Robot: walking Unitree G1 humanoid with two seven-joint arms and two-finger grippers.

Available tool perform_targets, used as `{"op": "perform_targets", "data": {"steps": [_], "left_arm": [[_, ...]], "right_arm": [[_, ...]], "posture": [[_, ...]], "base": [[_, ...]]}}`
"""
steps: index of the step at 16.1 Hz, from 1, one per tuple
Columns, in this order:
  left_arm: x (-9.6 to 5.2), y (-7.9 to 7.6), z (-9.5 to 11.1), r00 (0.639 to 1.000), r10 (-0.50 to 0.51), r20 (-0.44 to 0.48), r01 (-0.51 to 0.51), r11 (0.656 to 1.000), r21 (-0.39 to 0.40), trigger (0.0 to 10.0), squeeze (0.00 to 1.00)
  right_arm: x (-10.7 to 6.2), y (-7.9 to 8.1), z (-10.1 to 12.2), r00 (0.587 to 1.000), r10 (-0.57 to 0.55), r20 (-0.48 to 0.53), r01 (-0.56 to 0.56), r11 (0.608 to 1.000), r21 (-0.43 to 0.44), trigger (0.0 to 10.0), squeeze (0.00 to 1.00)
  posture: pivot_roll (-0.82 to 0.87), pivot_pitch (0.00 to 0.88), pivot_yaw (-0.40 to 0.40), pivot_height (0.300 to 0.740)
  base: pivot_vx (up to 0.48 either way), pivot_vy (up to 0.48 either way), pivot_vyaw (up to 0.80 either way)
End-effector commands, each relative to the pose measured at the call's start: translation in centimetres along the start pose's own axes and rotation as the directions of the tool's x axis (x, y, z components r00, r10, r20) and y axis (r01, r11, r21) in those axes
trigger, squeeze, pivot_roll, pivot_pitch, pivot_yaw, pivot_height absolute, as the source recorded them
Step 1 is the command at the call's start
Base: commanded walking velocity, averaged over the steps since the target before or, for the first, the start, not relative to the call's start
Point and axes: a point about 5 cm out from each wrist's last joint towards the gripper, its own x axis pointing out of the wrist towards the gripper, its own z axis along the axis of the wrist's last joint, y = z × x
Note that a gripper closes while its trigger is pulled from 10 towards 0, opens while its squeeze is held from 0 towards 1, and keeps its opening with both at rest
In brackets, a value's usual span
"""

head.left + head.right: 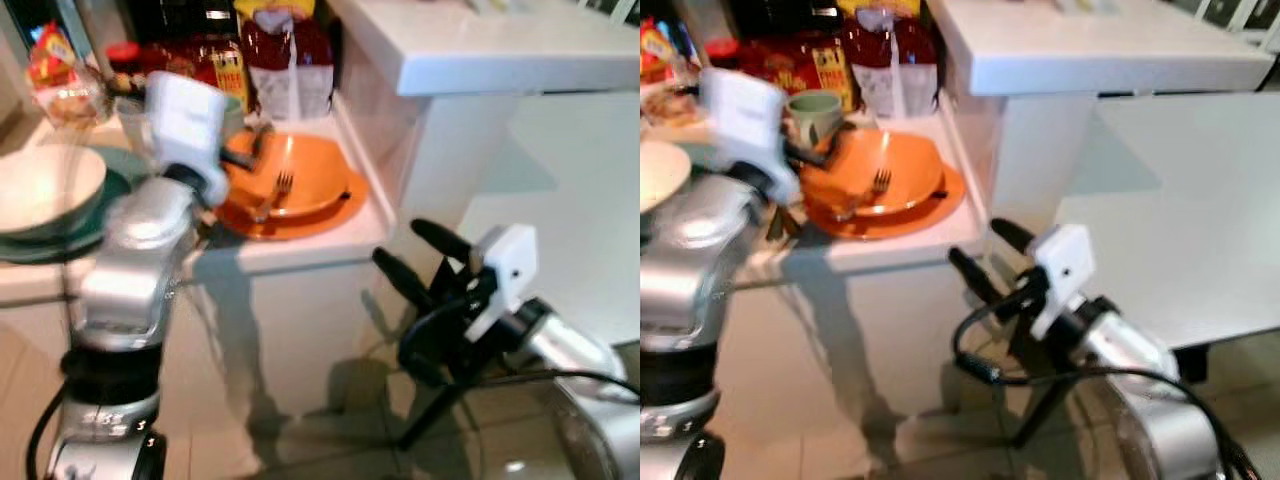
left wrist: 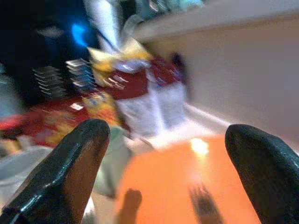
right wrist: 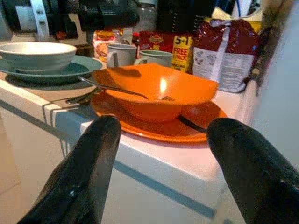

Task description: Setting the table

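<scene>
- Left gripper (image 2: 163, 172): black fingers spread wide, holding nothing, just above the round orange bowl (image 1: 285, 175) with a metal fork (image 1: 273, 195)
- Right gripper (image 1: 420, 255): parted, empty, below the white counter edge (image 1: 290, 255)

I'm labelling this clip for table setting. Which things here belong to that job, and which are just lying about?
For the job:
orange bowl
orange plate under it
fork in the bowl
white bowl on a green plate
two mugs
left end effector, open over the orange bowl
right end effector, open, below the counter edge

Lying about:
red bag
snack packets
</scene>
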Motion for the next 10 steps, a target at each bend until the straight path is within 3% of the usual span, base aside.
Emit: {"op": "perform_targets", "data": {"steps": [1,6,10], "left_arm": [[0.4,0.8,0.1,1.000,0.008,-0.029,-0.008,1.000,-0.002,10.0,0.00],[2.8,0.6,1.2,0.990,-0.113,-0.081,0.109,0.993,-0.053,10.0,0.00],[3.2,-0.6,1.2,0.983,-0.163,-0.085,0.155,0.984,-0.090,10.0,0.00]], "right_arm": [[0.1,-0.6,0.3,1.000,-0.013,-0.003,0.013,1.000,0.010,10.0,0.00],[0.7,-2.1,0.5,0.999,-0.006,-0.050,0.008,1.000,0.026,10.0,0.00],[1.0,-2.8,0.8,0.998,-0.027,-0.051,0.027,1.000,0.015,10.0,0.00]], "posture": [[0.00,0.013,-0.007,0.740],[0.00,0.023,-0.006,0.740],[-0.01,0.026,-0.004,0.740]], "base": [[0.000,0.000,0.00],[0.000,0.000,0.00],[0.000,0.000,0.00]]}}
